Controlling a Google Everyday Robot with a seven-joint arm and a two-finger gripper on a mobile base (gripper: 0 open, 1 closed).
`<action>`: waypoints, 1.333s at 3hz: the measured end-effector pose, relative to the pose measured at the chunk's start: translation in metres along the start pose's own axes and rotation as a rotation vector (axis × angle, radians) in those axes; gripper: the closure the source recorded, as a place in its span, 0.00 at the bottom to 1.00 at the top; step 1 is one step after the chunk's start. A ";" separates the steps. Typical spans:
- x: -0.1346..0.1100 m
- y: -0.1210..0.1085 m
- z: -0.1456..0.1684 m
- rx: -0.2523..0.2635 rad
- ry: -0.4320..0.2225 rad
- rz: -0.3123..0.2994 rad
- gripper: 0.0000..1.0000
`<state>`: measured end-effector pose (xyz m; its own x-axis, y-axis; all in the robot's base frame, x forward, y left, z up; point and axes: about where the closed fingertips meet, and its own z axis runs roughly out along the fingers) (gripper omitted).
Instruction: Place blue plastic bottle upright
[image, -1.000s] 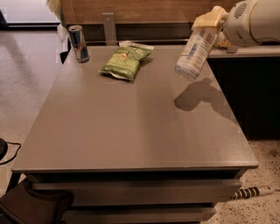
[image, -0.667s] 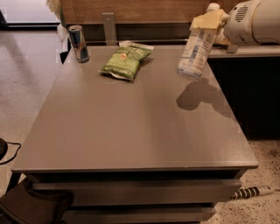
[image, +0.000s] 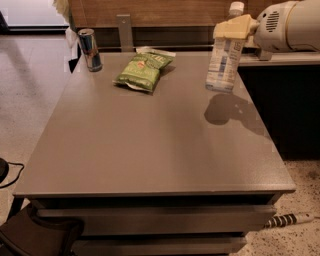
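The blue plastic bottle (image: 224, 56) is clear with a white cap and a pale blue-and-white label. It is almost upright at the far right of the grey table (image: 150, 145), its base at or just above the surface. My gripper (image: 233, 28) comes in from the right on a white arm and is shut on the bottle's upper part, just below the cap. Its cream fingers (image: 235, 25) hide the bottle's neck.
A shiny metal drink can (image: 90, 49) stands at the table's far left corner. A green snack bag (image: 143, 70) lies at the far middle. A dark counter (image: 280, 100) stands right of the table. A cable (image: 290, 219) lies on the floor at lower right.
The bottle has swung from tilted to almost upright. The gripper has kept its hold on it.
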<state>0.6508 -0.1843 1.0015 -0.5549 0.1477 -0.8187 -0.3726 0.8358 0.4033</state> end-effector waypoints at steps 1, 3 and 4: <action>0.005 0.014 0.001 -0.063 -0.014 -0.069 1.00; 0.017 0.047 -0.015 -0.299 -0.075 -0.312 1.00; 0.028 0.061 -0.027 -0.347 -0.124 -0.433 1.00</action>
<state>0.5931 -0.1436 1.0143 -0.2139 -0.0912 -0.9726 -0.7807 0.6144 0.1141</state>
